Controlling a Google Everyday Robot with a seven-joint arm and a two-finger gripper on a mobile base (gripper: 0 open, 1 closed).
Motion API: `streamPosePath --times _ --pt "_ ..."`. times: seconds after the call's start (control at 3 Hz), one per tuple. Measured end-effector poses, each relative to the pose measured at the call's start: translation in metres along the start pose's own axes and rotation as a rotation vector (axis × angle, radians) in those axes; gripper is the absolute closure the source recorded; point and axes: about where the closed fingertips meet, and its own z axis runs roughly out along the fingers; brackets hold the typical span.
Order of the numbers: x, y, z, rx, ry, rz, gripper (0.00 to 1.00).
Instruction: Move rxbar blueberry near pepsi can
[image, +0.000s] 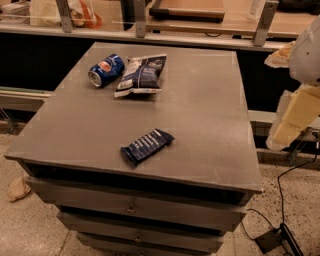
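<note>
The rxbar blueberry (146, 146), a slim dark navy bar with white text, lies flat near the front middle of the grey table (200, 100). The pepsi can (105, 70) lies on its side at the table's back left, its silver end facing front-left. The bar is well apart from the can. My gripper (292, 117) shows as cream-coloured parts below the white arm at the right edge of the view. It is off the table's right side, far from both objects and holding nothing that I can see.
A blue-and-white chip bag (142, 74) lies just right of the can. A counter with metal posts (200, 30) runs behind the table. Drawers (135, 207) sit below the tabletop. Cables (280, 235) lie on the floor at the lower right.
</note>
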Motion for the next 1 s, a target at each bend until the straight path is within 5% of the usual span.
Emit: streamPosePath --times 0.33,0.67,1.0 --pt "-0.002 -0.001 0.027 -0.029 -0.197 -0.034 0.00" --pt "-0.040 -0.001 0.057 -0.157 -0.508 -0.213 0.00" --pt "-0.061 0.000 0.076 -0.242 -0.649 -0.337 0.00"
